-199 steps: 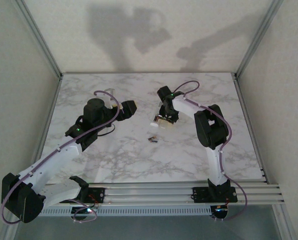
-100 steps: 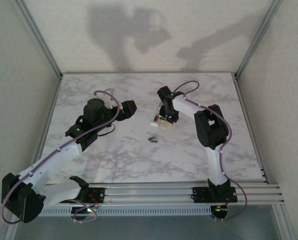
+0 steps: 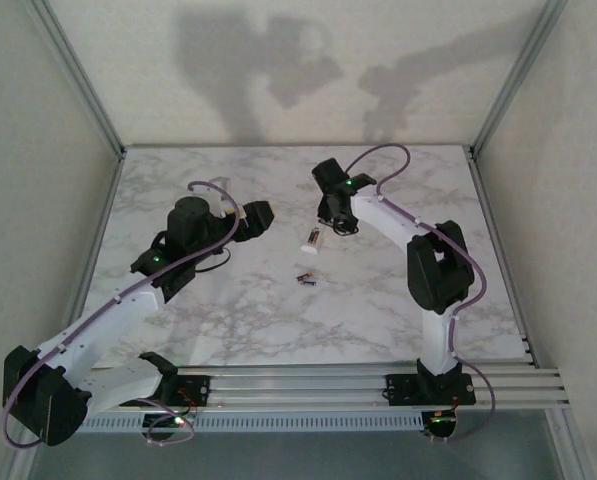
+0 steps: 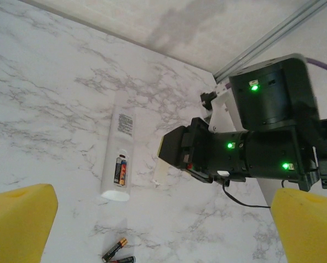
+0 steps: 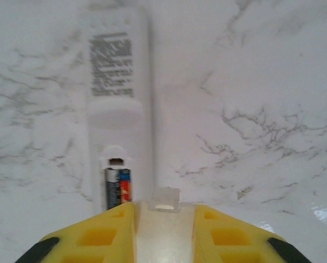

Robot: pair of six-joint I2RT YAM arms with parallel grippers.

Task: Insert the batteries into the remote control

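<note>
– Left fingers (image 4: 21,219): state?
– Spread to full width, nothing between them. The left gripper (image 3: 261,215) hovers above the table (image 3: 178,190) at 9 o'clock of the remote control (image 3: 315,238).
– Location of the batteries?
– Two loose batteries (image 4: 116,253) lie close together on the marble, near the remote's open end, at 6 o'clock of it in the top view. The compartment is uncovered, and two further cells sit in it.
– Right side?
– The right gripper (image 3: 330,222) stands at 1 o'clock of the remote. Its fingers (image 5: 97,235) pinch the battery cover (image 5: 164,222), a pale flat piece, just beside the remote's open end.
– Handling notes for the batteries?
– Judged: light, rigid, smooth-skinned and prone to roll. They are small against the finger pads, so a grip can slip or tip. Take one cell across the middle of its body, jaws square to its long axis, leaving both ends free for seating. Because the pair lie close, approach from the outer side to avoid nudging the neighbour. Polarity marks are too small to read.
</note>
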